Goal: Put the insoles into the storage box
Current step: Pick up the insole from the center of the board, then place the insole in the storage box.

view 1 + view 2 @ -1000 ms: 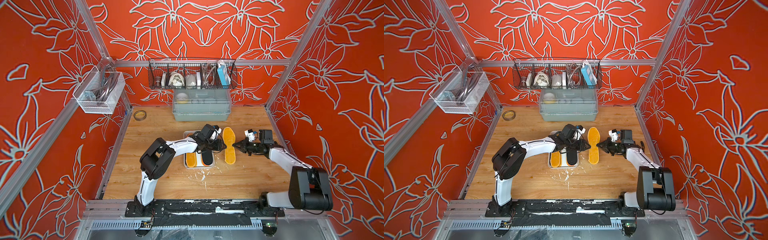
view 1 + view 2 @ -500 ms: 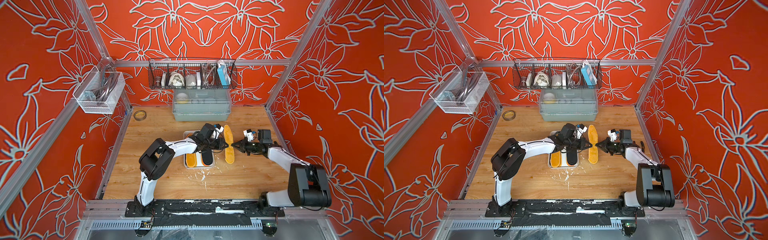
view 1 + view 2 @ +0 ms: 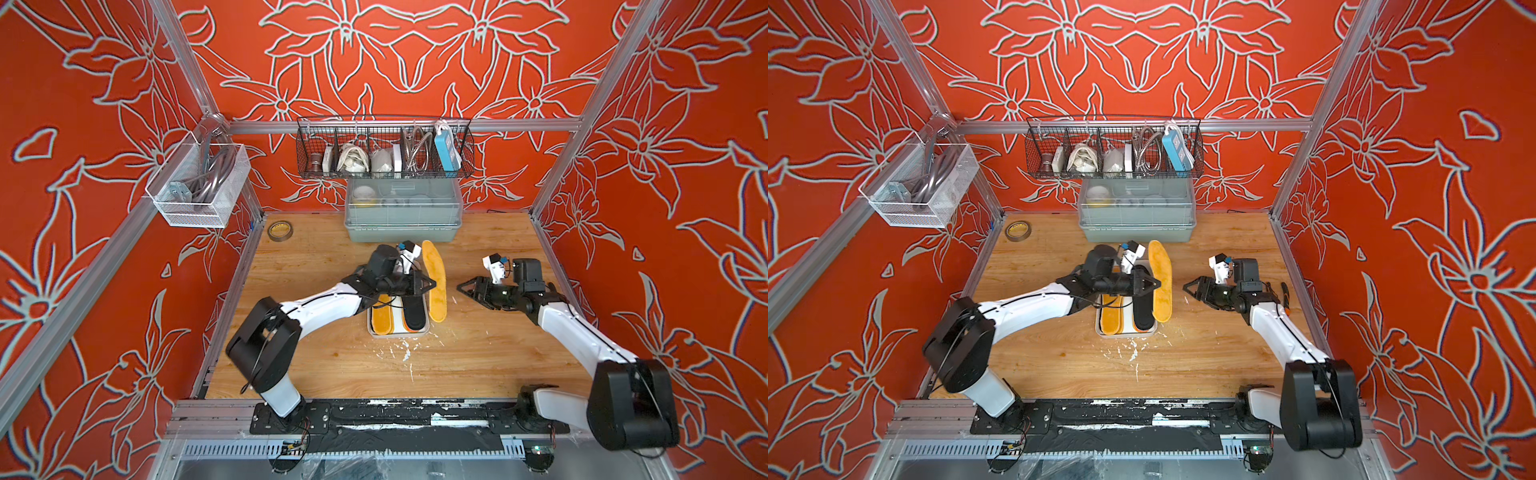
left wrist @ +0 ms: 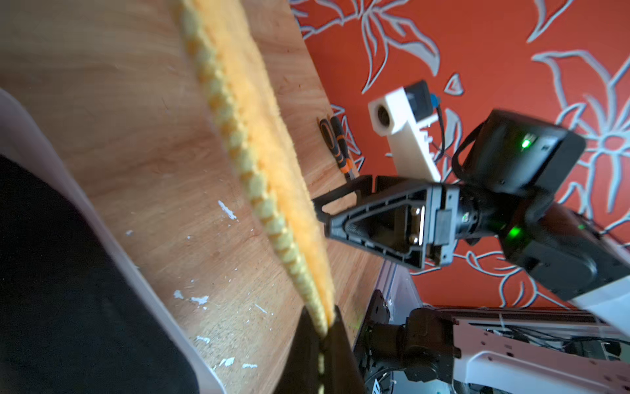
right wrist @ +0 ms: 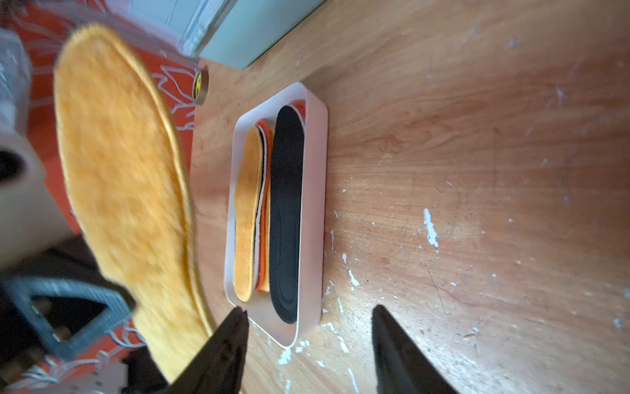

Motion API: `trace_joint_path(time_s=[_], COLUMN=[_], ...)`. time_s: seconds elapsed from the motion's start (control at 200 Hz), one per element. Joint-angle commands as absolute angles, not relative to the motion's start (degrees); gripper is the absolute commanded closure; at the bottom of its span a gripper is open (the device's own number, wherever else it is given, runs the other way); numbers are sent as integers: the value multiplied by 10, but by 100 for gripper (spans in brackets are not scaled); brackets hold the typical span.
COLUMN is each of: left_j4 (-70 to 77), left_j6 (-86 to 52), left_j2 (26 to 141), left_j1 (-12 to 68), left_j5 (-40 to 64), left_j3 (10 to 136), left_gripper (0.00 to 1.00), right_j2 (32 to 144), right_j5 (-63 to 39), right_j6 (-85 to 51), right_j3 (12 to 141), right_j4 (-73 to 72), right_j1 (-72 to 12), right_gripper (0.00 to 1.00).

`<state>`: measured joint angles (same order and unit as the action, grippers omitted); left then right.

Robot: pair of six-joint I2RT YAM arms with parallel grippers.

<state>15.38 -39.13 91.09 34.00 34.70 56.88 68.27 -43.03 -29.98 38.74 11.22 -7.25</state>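
**Pinching a yellow insole (image 3: 437, 299) just right of the box (image 3: 399, 333)**

In both top views the left fingers (image 3: 430, 284) were pressed together on one long edge of the yellow insole, near its middle, at the centre of the frame. The insole stood tilted up on its side and ran lengthwise up the frame. Its lower end overlapped the box's right rim in the picture; whether it touched there could not be told. In the left wrist view it showed edge-on, raised off the counter (image 3: 478, 353) along most of its length, with the dark fingertips closed on it at the bottom of the frame.

The box sat on the counter at centre, partly under the left arm. It held the other insoles (image 3: 382, 320) in two stacks: a yellow one on top at left and a black one on top at right. Orange and white edges showed between them in the right wrist view.

The right fingers (image 3: 467, 287) were right of centre, spread and empty. They pointed left at the yellow insole, with bare counter between.

Pliers (image 4: 342, 150) lay by the right wall. A tape roll (image 3: 270, 231) lay at the counter's upper left, and a bin (image 3: 403, 226) stood against the back wall. White flecks marked the wood below the box.
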Motion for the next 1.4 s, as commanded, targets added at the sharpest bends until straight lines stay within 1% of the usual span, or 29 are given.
trace_joint_path(time_s=[0.0,0.09,0.15,0.25,0.4,0.731,1.131,1.396], left_j4=[223,231,231,216,258,257,224,230], left_j6=[-415,-412,-404,-374,-376,-371,-365,-377], left_j2=[878,873,877,887,913,1017,1040,1068], left_j1=[281,234,218,215,219,261,266,267], left_j5=[442,487,498,496,492,475,408,420], left_j3=[515,477,459,446,436,500,509,528], left_gripper=[100,100,100,100,100,100,100,100], right_j2=[633,592,570,544,513,524,500,506], right_j5=[-347,-303,-284,-252,-236,-213,-207,-212], right_j6=[-248,-249,-249,-237,-240,-239,-240,-242], right_j3=[344,287,251,224,197,205,203,205], right_j4=[113,55,18,3,-30,-14,-5,-6], right_j1=[-117,-146,-153,-158,-160,-160,-161,-160], right_gripper=[33,27,25,24,23,23,23,23])
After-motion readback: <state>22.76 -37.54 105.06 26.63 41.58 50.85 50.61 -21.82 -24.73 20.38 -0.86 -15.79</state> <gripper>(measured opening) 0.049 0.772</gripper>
